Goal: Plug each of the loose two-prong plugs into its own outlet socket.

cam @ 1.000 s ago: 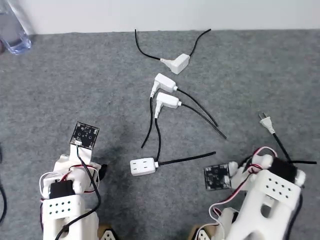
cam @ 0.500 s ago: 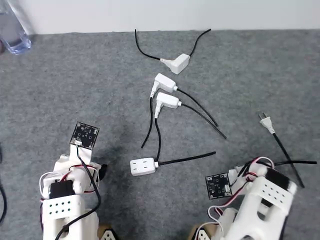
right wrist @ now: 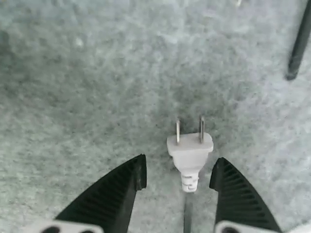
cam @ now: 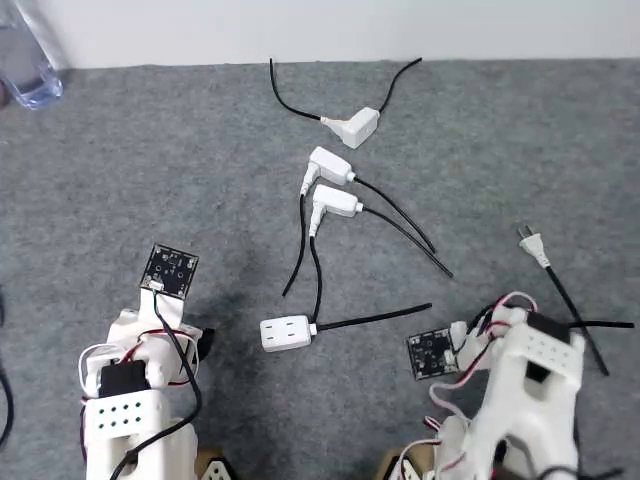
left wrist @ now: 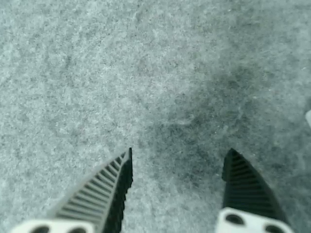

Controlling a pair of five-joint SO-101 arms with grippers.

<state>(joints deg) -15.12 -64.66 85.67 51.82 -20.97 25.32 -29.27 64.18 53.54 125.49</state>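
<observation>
A loose white two-prong plug [cam: 530, 243] on a black cord lies on the grey carpet at the right, ahead of my right arm [cam: 530, 370]. In the right wrist view this plug [right wrist: 190, 145] lies flat, prongs pointing away, framed between the fingers of my open right gripper [right wrist: 180, 165], which touch nothing. A white outlet block [cam: 285, 332] with a black cord lies mid-table between the arms. Another white socket [cam: 355, 126] lies at the back. My left gripper [left wrist: 180, 154] hangs open over bare carpet, in front of my left arm [cam: 130, 400].
Two white connectors [cam: 330, 165] [cam: 335, 203] with black cords lie in the middle, their cords trailing right and toward the outlet block. A black cord [right wrist: 297, 43] crosses the plug's own cord. A clear bottle [cam: 25, 60] stands at the back left corner.
My right arm came down toward the plug, with its wrist camera board shifting. The plug, the sockets and the left arm stayed where they were.
</observation>
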